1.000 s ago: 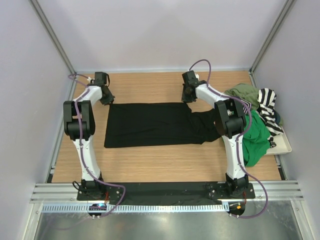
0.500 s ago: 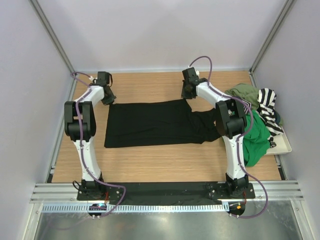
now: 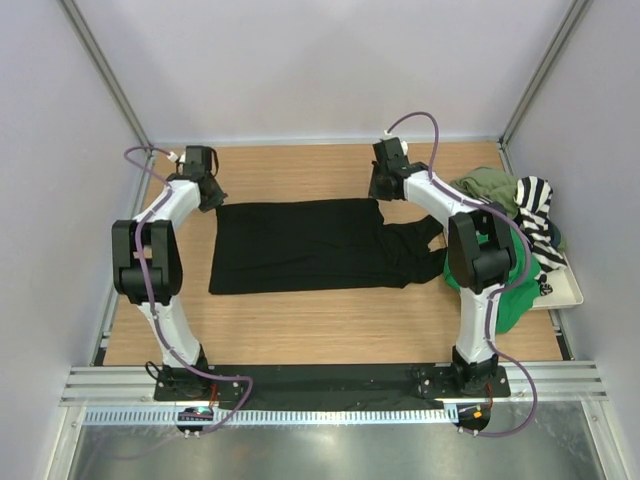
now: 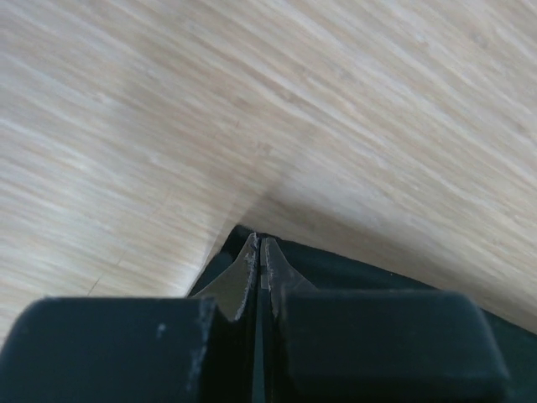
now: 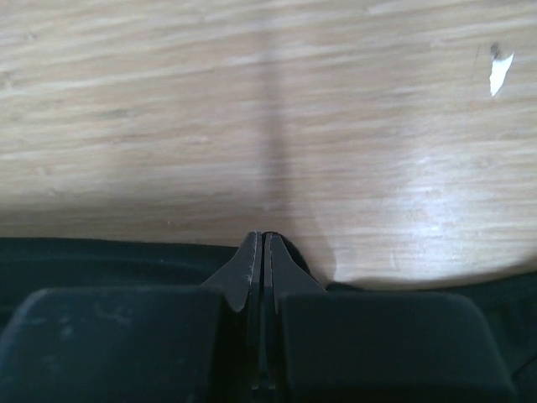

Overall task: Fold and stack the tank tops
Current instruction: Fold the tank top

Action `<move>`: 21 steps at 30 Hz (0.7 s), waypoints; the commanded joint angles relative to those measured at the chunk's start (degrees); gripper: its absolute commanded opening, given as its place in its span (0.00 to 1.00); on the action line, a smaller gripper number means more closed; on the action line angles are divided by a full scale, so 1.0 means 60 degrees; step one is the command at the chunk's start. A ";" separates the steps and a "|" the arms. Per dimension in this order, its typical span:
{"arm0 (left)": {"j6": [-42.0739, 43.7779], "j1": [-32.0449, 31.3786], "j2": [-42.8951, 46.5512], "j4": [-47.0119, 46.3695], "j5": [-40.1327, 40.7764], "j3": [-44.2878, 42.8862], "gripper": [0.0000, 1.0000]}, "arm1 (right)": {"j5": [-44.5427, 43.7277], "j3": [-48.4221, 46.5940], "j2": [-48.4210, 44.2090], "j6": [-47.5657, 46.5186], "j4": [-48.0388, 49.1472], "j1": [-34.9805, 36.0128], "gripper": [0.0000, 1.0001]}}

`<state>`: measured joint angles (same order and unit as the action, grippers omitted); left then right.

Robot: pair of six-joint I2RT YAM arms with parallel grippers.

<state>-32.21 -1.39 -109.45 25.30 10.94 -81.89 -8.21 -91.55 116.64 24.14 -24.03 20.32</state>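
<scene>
A black tank top (image 3: 310, 245) lies spread flat on the wooden table, its right end bunched. My left gripper (image 3: 214, 203) is at its far left corner, shut on the black cloth (image 4: 361, 270); in the left wrist view the jaws (image 4: 260, 245) meet with the fabric edge between them. My right gripper (image 3: 382, 194) is at the far edge near the right end, shut on the black cloth (image 5: 101, 262), its jaws (image 5: 263, 242) pressed together. A green tank top (image 3: 515, 275), an olive one (image 3: 488, 185) and a striped one (image 3: 536, 208) lie heaped at the right.
The heap of tank tops rests on a white tray (image 3: 570, 292) against the right wall. Bare wood (image 3: 300, 320) runs between the black top and the arm bases. Walls close in the left, far and right sides.
My left gripper has shut on the far left corner of the black top. Both arms have shifted, the right gripper slightly to the right, and the far edge is pulled a little.
</scene>
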 commanded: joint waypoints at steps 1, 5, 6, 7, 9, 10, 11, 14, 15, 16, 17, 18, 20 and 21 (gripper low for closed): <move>-0.0169 0.0012 0.0779 -0.0569 0.0037 0.0565 0.00 | -0.0140 0.0477 -0.0820 0.0078 0.0401 0.0173 0.01; -0.0213 0.0012 0.1292 -0.0715 0.0066 0.1152 0.00 | -0.0185 0.1251 -0.1274 0.0136 0.0533 0.0334 0.01; -0.0213 0.0012 0.1482 -0.0759 0.0066 0.1370 0.00 | -0.0214 0.1385 -0.1377 0.0151 0.0577 0.0349 0.01; -0.0213 0.0012 0.1571 -0.0774 0.0124 0.1488 0.00 | -0.0214 0.1531 -0.1494 0.0166 0.0650 0.0378 0.01; -0.0213 0.0012 0.1819 -0.0818 0.0212 0.1795 0.00 | -0.0302 0.1927 -0.1802 0.0224 0.0738 0.0495 0.01; -0.0199 0.0012 0.1908 -0.0833 0.0227 0.1884 0.00 | -0.0375 0.2029 -0.1876 0.0239 0.0710 0.0525 0.01; -0.0213 0.0012 0.1966 -0.0847 0.0242 0.1987 0.00 | -0.0433 0.2248 -0.1949 0.0283 0.0695 0.0569 0.01; -0.0286 0.0012 0.2259 -0.0920 0.0198 0.2527 0.00 | -0.0580 0.2804 -0.2344 0.0444 0.0797 0.0657 0.01; -0.0316 -0.0003 0.2347 -0.0993 0.0198 0.2660 0.00 | -0.0595 0.2952 -0.2548 0.0517 0.0870 0.0686 0.01; -0.0330 -0.0003 0.2536 -0.1037 0.0198 0.2792 0.00 | -0.0595 0.3214 -0.2666 0.0518 0.0914 0.0759 0.01; -0.0331 -0.0003 0.2640 -0.1081 0.0198 0.3025 0.00 | -0.0624 0.3333 -0.2754 0.0547 0.0914 0.0803 0.01; -0.0331 -0.0003 0.2742 -0.1125 0.0227 0.3144 0.00 | -0.0668 0.3450 -0.2857 0.0590 0.0929 0.0847 0.01; -0.0331 -0.0018 0.3005 -0.1126 0.0199 0.3378 0.00 | -0.0785 0.3815 -0.3165 0.0620 0.0944 0.0979 0.01; -0.0345 -0.0018 0.3080 -0.1111 0.0169 0.3452 0.00 | -0.0887 0.3948 -0.3296 0.0649 0.0958 0.1037 0.01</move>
<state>-33.85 -1.39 -94.65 21.39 10.98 -62.26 -10.79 -69.82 101.19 26.81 -20.38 25.41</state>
